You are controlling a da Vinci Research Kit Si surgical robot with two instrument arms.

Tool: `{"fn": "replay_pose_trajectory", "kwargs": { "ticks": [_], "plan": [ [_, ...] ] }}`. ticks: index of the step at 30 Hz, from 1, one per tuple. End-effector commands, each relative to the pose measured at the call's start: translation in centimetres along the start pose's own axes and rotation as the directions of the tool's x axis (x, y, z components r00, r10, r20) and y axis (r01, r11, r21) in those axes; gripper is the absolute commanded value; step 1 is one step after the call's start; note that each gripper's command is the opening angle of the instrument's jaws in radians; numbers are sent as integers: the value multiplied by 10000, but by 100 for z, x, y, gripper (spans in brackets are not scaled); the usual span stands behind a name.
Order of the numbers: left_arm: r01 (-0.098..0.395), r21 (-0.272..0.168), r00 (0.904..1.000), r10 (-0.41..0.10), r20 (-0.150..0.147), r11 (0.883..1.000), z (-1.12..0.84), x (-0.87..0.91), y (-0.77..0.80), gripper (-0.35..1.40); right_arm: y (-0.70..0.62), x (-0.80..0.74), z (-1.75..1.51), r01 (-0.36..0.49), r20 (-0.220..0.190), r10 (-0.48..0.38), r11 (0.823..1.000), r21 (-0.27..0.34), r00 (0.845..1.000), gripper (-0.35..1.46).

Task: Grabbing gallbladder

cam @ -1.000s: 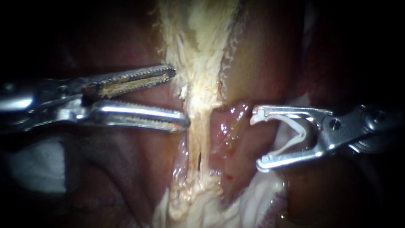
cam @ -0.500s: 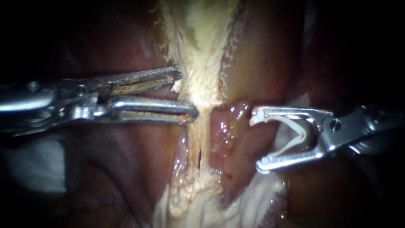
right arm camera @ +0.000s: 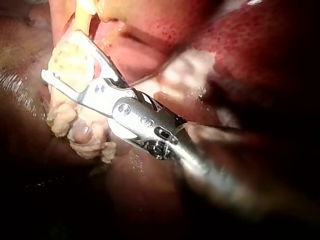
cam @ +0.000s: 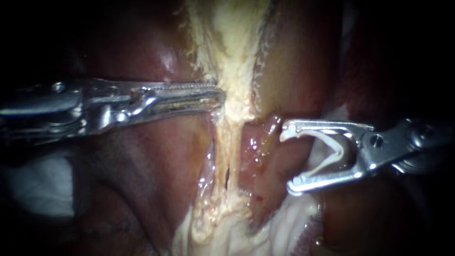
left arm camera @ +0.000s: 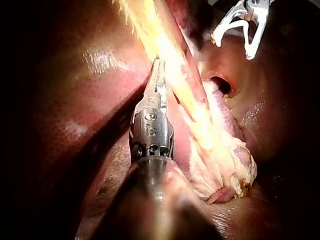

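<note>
Endoscope view: left instrument jaws narrowed to a slit, pinching frayed pale edge of gallbladder, mid-scene. Soft, slick, likely tearable; better gripped deeper on thicker tissue. Right instrument jaws wide, cradling white clip.

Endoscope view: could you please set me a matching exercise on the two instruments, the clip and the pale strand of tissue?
1 left instrument
2 right instrument
3 white clip
4 pale strand

A runs down the middle, between the instruments
B V-shaped, held between wide jaws
C jaws closed on the strand's edge
D comes in from the right

Pairs: 1-C, 2-D, 3-B, 4-A
</note>
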Motion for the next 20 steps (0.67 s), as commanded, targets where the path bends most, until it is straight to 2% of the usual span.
{"fn": "replay_pose_trajectory", "kwargs": {
  "ticks": [1, 2, 6, 20],
  "plan": [
    [118, -54, 9999, -118, -97, 9999, -4, 1, 2, -35, 0, 0, 0, 0, 2, 0, 10000, 1, 10000, 57],
    [128, -57, 9997, -129, -222, 9999, -6, 1, 4, -35, 0, 0, -1, 1, 3, -1, 10000, 1, 10000, 57],
    [169, -14, 9992, -170, -362, 9999, -8, 1, 3, -35, 0, 0, -1, 1, 7, -1, 10000, 4, 10000, 57],
    [416, -20, 9984, -416, -387, 9991, -10, 1, -1, -35, 0, 0, -1, 2, 6, -2, 10000, 4, 10000, 57]
  ]
}}
